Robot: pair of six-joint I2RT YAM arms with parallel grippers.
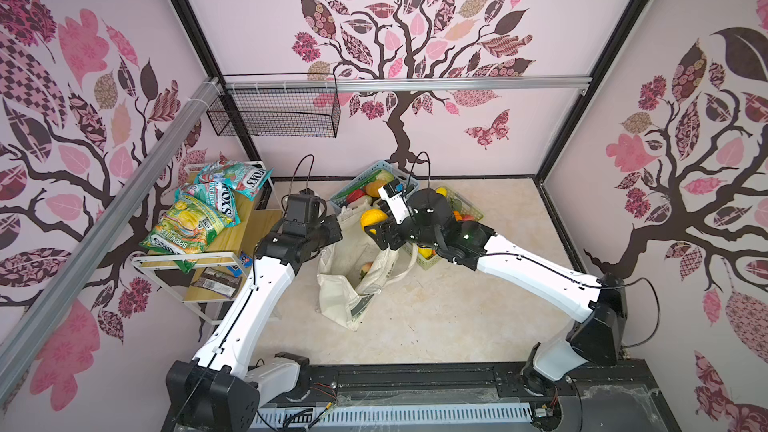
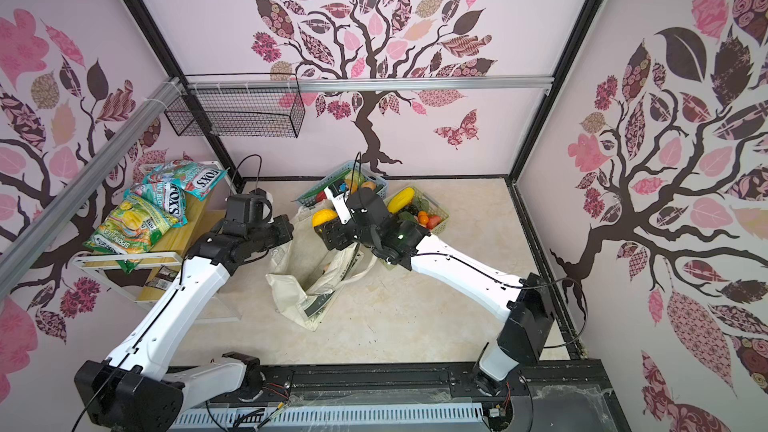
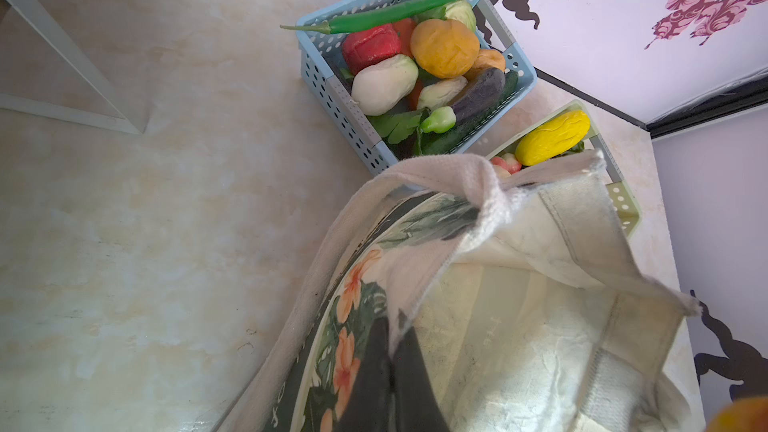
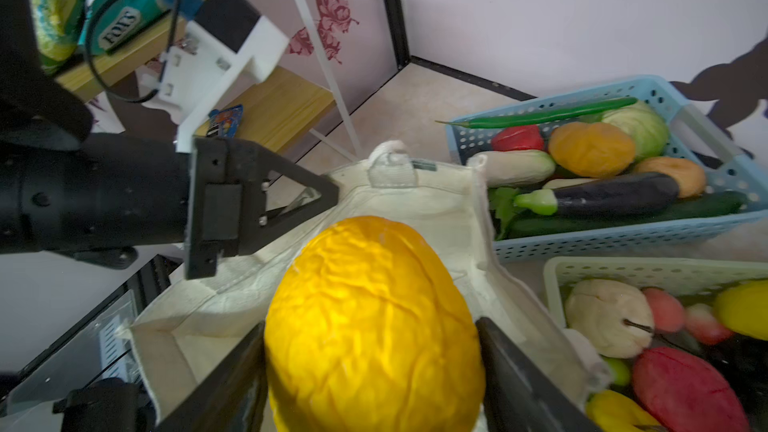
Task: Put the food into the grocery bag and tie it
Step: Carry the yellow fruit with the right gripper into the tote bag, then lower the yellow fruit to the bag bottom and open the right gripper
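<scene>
The cream grocery bag stands open on the floor between my arms. My left gripper is shut on the bag's rim, holding that side up. My right gripper is shut on a wrinkled yellow melon, held above the bag's mouth. More food fills a light blue basket and a pale green basket behind the bag. An orange-red piece lies inside the bag.
A wooden shelf rack with green and teal snack packets stands at the left, close to my left arm. A black wire basket hangs on the back wall. Walls close in the floor on three sides.
</scene>
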